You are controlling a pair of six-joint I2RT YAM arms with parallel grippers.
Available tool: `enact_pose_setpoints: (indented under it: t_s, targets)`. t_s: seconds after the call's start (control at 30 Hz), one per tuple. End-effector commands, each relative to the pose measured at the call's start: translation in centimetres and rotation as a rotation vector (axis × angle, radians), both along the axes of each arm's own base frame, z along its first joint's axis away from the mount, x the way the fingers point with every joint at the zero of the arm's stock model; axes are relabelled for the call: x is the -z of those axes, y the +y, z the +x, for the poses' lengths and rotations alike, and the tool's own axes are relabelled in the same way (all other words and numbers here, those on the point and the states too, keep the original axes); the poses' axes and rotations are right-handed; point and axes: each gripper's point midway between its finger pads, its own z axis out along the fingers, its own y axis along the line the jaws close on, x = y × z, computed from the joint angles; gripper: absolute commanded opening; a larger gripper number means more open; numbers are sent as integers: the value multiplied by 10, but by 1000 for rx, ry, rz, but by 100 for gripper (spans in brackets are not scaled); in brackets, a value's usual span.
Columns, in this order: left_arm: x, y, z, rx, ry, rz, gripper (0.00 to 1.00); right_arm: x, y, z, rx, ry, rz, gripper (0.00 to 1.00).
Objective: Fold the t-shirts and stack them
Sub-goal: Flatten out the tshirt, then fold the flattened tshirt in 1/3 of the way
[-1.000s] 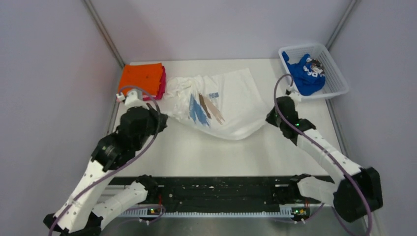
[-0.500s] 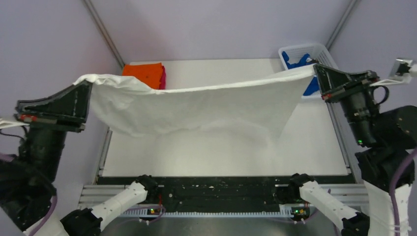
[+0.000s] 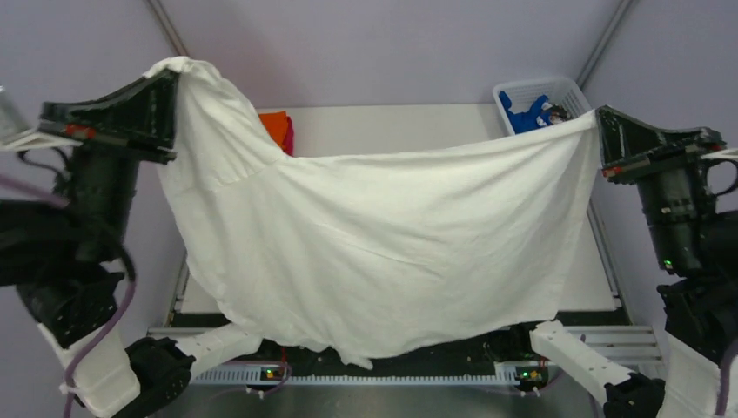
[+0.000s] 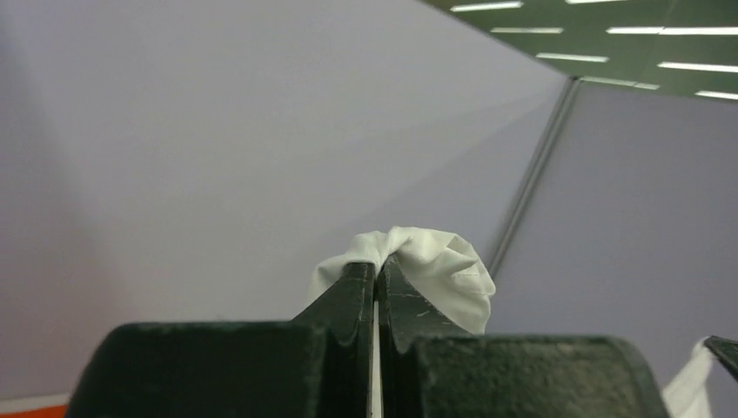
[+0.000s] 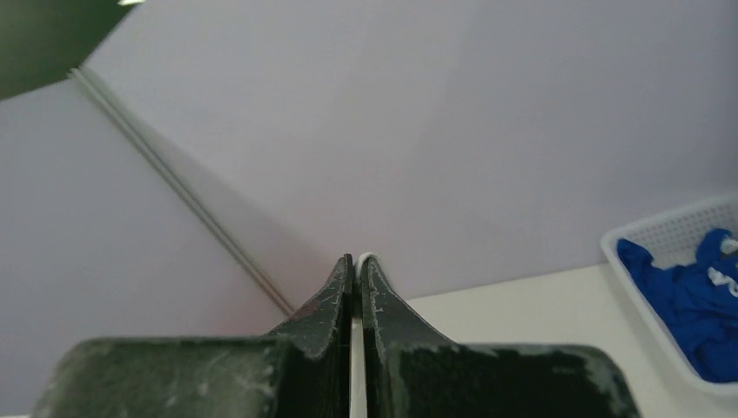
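Observation:
The white t-shirt [image 3: 383,235] hangs spread wide in the air between my two grippers, its plain side to the top camera and its print hidden. My left gripper [image 3: 171,80] is shut on its upper left corner, where a bunch of white cloth [image 4: 435,270] pokes out past the tips. My right gripper [image 3: 599,117] is shut on its upper right corner, with a thin white edge [image 5: 364,258] between the tips. The folded orange t-shirt [image 3: 274,124] lies on the pink one [image 3: 288,137] at the table's far left, mostly hidden. The blue t-shirt [image 3: 526,113] lies in the basket.
The white mesh basket [image 3: 540,87] stands at the table's far right corner; its wall also shows in the right wrist view [image 5: 670,231]. The hanging shirt hides most of the white table [image 3: 392,131]. Grey walls close in on both sides.
Both grippers have lifted the white t-shirt off the table and drawn it out. It now hangs higher and fuller, with its lower edge down over the front rail.

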Motion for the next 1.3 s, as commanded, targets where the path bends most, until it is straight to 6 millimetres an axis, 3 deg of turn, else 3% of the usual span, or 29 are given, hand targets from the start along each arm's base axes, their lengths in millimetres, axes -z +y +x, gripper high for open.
enact_pose_setpoints:
  t_s: [0.0, 0.13, 0.2, 0.3, 0.47, 0.6, 0.7, 0.8, 0.97, 1.1, 1.13, 1.27]
  targets:
    - [54, -24, 108, -240, 194, 91, 0, 69, -10, 83, 223, 241, -67, 0]
    - [119, -32, 183, -408, 346, 163, 0, 143, -21, 140, 413, 406, -124, 0]
    - [160, -40, 224, -374, 422, 202, 0, 186, -23, 167, 485, 476, -169, 0]
    - [235, -40, 292, -344, 556, 229, 0, 267, -19, 211, 513, 616, -220, 0]
    - [372, -44, 399, -287, 796, 297, 0, 376, -29, 280, 484, 797, -192, 0]
    - [460, -59, 466, -130, 954, 298, 0, 440, -25, 337, 419, 881, -212, 0]
    - [501, -67, 499, -87, 992, 297, 0, 472, -24, 369, 408, 928, -248, 0]
    - [522, -69, 516, -78, 1006, 300, 0, 484, -22, 393, 401, 926, -271, 0]
    - [517, -66, 506, -83, 1012, 302, 0, 483, -22, 394, 394, 929, -280, 0]
    - [513, -66, 469, -59, 1027, 287, 0, 478, -20, 369, 367, 934, -272, 0]
    - [525, -66, 451, -41, 1055, 282, 0, 476, -18, 362, 351, 934, -272, 0]
    - [523, -69, 395, -9, 1063, 243, 0, 474, -14, 327, 304, 978, -274, 0]
